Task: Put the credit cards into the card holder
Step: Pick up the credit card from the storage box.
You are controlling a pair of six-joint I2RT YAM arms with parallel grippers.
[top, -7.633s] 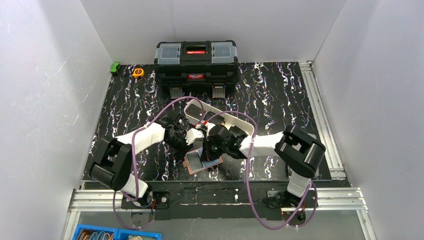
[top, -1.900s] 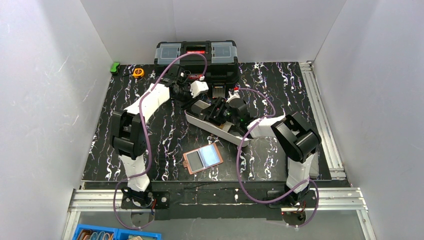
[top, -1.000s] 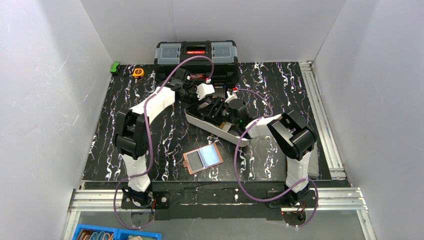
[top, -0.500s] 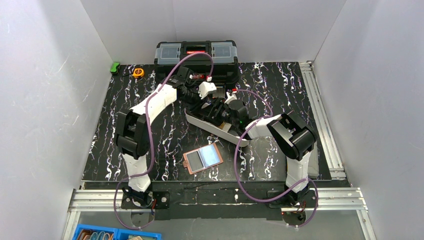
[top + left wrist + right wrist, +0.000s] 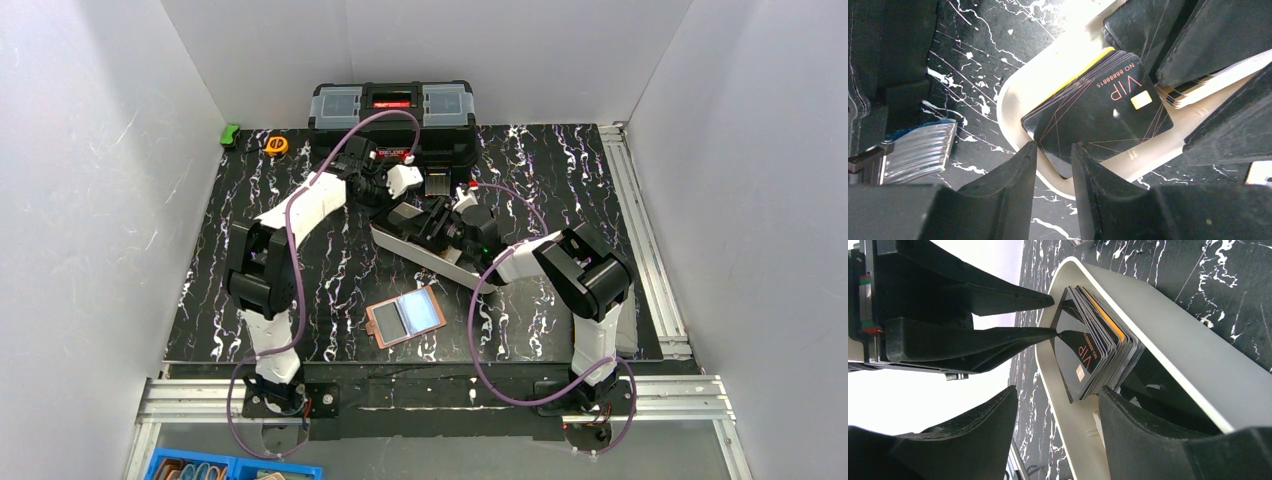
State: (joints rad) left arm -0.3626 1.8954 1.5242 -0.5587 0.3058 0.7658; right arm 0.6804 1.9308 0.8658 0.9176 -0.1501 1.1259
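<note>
As right tool (image 5: 1059, 390) hangs wide apart, left tool (image 5: 1053, 147), tips narrowly apart, sits nearer: credit cards (image 5: 1098, 107) point corner-first into gap, long axis slanting away.

Top view: a fixed camera, high above and behind the arm bases, looks down on the whole black marbled counter (image 5: 560, 170), its far edge at the top. Left wrist view: very close, looking down past the left pincer (image 5: 1054, 147) at the rounded end of a white tray (image 5: 1018, 90). Right wrist view: equally close and rolled sideways, looking along that tray past the right pincer (image 5: 1058, 390). Both wrist views share the tray end and its card stack (image 5: 1098, 105).
</note>
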